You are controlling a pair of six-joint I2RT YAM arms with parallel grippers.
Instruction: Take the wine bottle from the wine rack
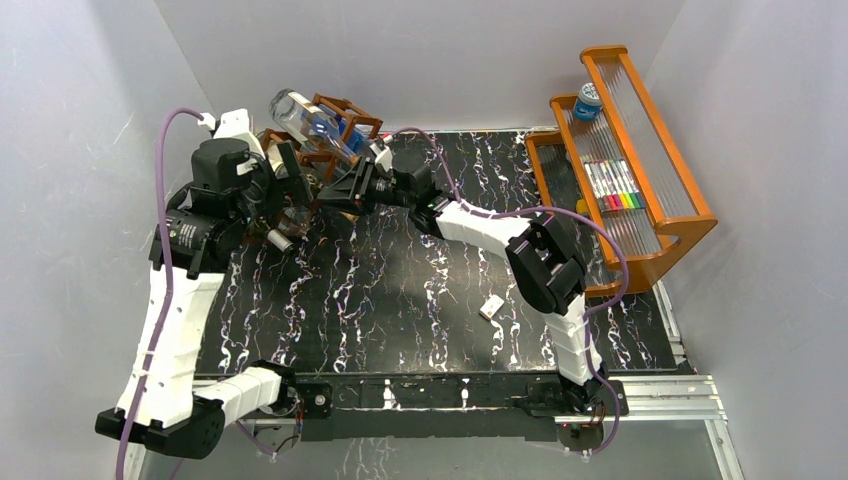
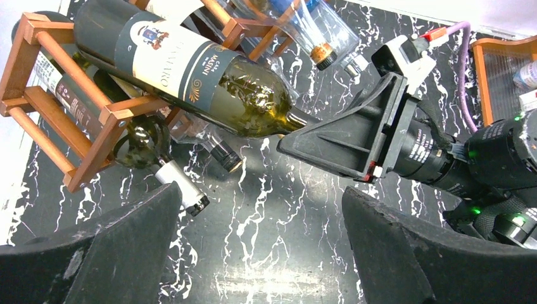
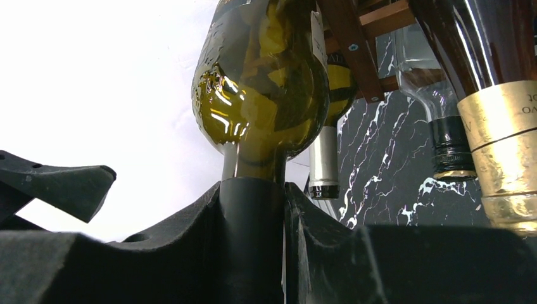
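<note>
Currently, the right gripper (image 3: pixel 253 209) is clamping the wine bottle (image 2: pixel 190 69) by its neck; the body is lying inside the wine rack (image 2: pixel 117 113), extraction pending. The left gripper (image 2: pixel 259 215) is hanging spread, empty.

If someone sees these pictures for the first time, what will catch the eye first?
The green wine bottle stands out most: it lies in the reddish-brown wine rack at the far left of the table, and the right gripper is clamped on its neck. The left gripper hangs open beside it and holds nothing. At the far right stands an orange shelf with coloured markers.
</note>
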